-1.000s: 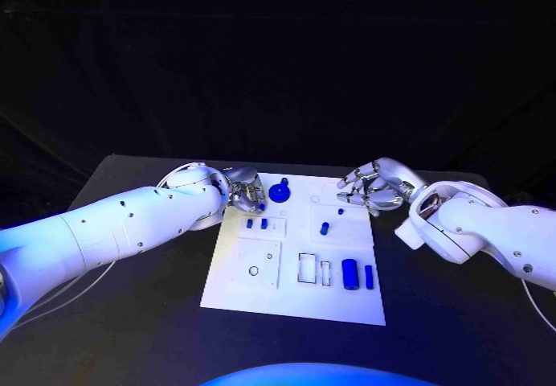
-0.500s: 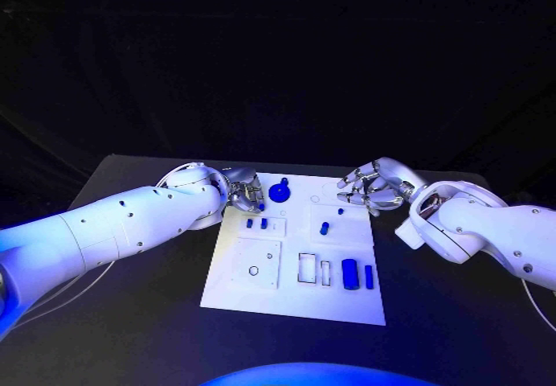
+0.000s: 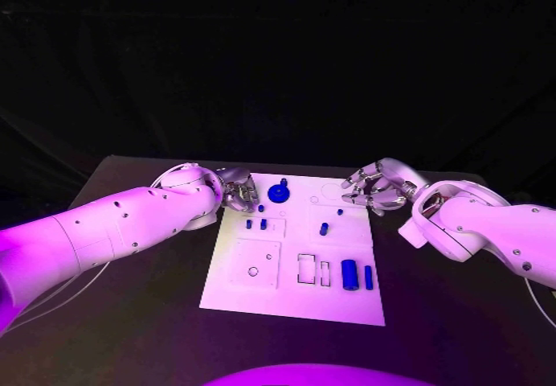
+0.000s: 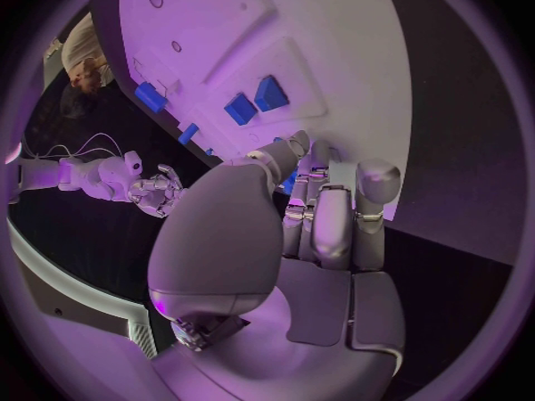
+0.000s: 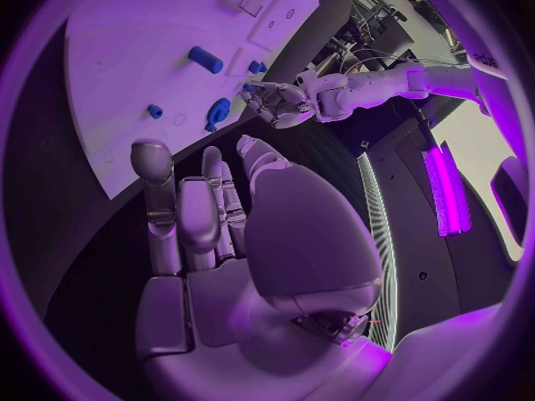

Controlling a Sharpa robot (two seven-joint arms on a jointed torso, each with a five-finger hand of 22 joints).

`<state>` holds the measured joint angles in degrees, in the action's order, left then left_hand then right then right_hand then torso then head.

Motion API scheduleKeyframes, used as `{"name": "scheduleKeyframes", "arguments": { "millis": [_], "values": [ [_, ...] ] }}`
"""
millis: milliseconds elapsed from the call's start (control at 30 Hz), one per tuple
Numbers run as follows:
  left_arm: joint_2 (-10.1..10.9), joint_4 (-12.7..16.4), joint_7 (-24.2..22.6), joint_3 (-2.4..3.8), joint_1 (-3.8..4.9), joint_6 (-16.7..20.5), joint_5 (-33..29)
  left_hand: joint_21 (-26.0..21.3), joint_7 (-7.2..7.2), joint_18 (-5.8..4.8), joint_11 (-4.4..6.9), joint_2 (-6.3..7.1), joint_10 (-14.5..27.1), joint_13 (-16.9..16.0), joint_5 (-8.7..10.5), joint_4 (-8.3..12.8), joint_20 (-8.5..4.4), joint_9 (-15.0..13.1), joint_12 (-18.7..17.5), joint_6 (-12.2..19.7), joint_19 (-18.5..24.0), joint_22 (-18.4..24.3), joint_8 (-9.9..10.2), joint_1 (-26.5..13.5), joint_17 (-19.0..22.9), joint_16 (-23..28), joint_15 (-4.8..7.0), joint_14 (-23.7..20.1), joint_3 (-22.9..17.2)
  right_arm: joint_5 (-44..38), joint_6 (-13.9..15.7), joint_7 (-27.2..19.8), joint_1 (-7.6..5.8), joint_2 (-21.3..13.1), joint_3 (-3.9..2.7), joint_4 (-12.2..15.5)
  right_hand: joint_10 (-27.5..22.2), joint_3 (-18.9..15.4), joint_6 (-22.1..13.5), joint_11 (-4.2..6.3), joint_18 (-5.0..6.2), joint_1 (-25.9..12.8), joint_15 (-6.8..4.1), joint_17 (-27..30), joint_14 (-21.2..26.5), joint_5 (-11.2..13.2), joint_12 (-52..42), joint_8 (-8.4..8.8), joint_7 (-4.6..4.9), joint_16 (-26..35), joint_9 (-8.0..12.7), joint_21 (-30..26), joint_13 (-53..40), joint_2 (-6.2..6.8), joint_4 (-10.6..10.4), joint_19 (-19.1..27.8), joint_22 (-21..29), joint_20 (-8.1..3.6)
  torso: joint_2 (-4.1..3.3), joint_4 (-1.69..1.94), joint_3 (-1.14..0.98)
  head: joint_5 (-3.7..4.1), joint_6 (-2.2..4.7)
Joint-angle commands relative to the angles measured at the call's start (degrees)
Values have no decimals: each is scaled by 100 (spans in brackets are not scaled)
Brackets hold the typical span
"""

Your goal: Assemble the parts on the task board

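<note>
The white task board [image 3: 290,293] lies in the middle of the table. A round blue knob [image 3: 278,193] stands at its far end, with small blue pieces [image 3: 256,224] and a peg [image 3: 325,228] nearer, and two blue cylinders [image 3: 349,271] at the near right. My left hand [image 3: 240,193] hovers at the board's far left corner with its fingers curled. A small blue piece [image 4: 288,184] shows right at its fingertips; whether it is held is unclear. My right hand [image 3: 373,189] hangs at the far right corner, fingers apart, holding nothing.
The black table [image 3: 128,241] spreads out on both sides of the board. Empty rectangular slots [image 3: 307,268] and a round hole [image 3: 253,270] mark the board's near half. Both white forearms reach in over the table's side areas.
</note>
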<state>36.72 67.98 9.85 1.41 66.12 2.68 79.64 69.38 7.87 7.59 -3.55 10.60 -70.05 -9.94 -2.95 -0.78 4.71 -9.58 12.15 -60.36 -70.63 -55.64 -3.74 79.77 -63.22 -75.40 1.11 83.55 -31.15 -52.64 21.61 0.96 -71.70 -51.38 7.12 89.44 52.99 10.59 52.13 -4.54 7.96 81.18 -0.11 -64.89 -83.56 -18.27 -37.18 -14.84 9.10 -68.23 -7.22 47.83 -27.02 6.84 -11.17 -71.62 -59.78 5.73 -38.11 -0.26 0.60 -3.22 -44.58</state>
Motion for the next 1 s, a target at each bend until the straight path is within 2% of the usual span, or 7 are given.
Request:
{"name": "scheduleKeyframes", "arguments": {
  "millis": [33, 300, 400, 467, 600, 767, 1000],
  "values": [
    [75, 18, 34, 4, 3, -22, -33, -25, -4, -27, 9, 38, -47, -11, 10, 33, 15, 22, -28, 69, 11, 11, 31, 24, 16, 25, -38, -16, -1, -651, -213, 212, 4, -5, -1, -60, 117, 110, 101, 18, -24, 120, -19, -199, -139, 64, 281, -48, -8, -184, -11, 255, 223, 4, 60, -154, -196, -9, 3, 1, -1, 21, 20],
    [414, 169, -217, 12, 15, 549, -658, -60, -34, -11, 46, 11, -146, -64, 10, 55, -7, 20, 20, -138, 45, 66, -84, 50, 99, 61, -7, -30, -17, -2412, -260, 716, 4, 36, -1, -118, 521, 392, 345, 23, -150, 231, -30, -617, -268, 180, 1267, 40, -59, -564, 32, 978, 955, 94, 220, -490, -794, -27, 4, 0, 0, 90, 91],
    [566, 292, -478, 15, 21, 925, -1527, -520, -14, 122, 18, -10, -64, -74, 10, 41, -19, 5, -13, -342, 468, 744, -181, 20, 772, 499, -23, -280, -2, -2957, -223, 922, 6, 89, -1, -128, 587, 536, 414, 16, -178, 260, -25, -705, -287, 520, 1497, 123, -68, -648, 61, 1141, 1136, 102, 241, -548, -939, -22, 1, -4, -1, 177, 123],
    [693, 411, -745, 16, 26, 1165, -2420, -633, 0, 144, 5, -15, -49, -83, 11, 5, -13, 20, -17, -348, 555, 882, -177, -41, 902, 599, -34, -332, 28, -3291, -211, 1055, 9, 144, -1, -149, 631, 636, 454, 15, -192, 261, -11, -754, -296, 578, 1618, 177, -60, -697, 78, 1226, 1240, 143, 252, -576, -1018, -19, -1, -9, 2, 224, 137],
    [940, 701, -1314, 17, 32, 1496, -4309, -1318, 21, 298, -21, -9, 11, -105, 10, -38, 15, 67, -29, -329, 1098, 1758, -152, -136, 1829, 1293, -63, -722, 133, -3733, -259, 1257, 14, 273, 2, -224, 637, 739, 484, 1, -213, 244, -6, -832, -311, 604, 1753, 245, -62, -771, 99, 1338, 1351, 191, 253, -615, -1116, -9, -4, -4, 5, 310, 148],
    [1237, 1119, -1902, 17, 34, 1582, -6060, -1558, 28, 301, -32, -14, 26, -150, 9, -83, 49, 112, 11, -310, 1169, 1913, -133, -241, 2358, 1744, -83, -966, 329, -4038, -358, 1400, 45, 466, 12, -384, 650, 850, 503, -19, -237, 216, 12, -927, -331, 595, 1883, 329, -50, -863, 125, 1468, 1469, 244, 255, -662, -1228, 4, -10, 15, 13, 373, 145],
    [1551, 1647, -2226, 16, 39, 1513, -6945, -1696, 23, 302, -28, -57, 41, -192, 7, -74, 52, 143, 68, -311, 1156, 2011, -132, -241, 2625, 1963, -84, -1063, 442, -4159, -582, 1461, 133, 688, 25, -558, 656, 959, 576, -36, -268, 191, 25, -1016, -351, 561, 1996, 374, -47, -954, 132, 1644, 1576, 283, 274, -729, -1369, 14, -11, 20, 13, 380, 109]
  ]
}}
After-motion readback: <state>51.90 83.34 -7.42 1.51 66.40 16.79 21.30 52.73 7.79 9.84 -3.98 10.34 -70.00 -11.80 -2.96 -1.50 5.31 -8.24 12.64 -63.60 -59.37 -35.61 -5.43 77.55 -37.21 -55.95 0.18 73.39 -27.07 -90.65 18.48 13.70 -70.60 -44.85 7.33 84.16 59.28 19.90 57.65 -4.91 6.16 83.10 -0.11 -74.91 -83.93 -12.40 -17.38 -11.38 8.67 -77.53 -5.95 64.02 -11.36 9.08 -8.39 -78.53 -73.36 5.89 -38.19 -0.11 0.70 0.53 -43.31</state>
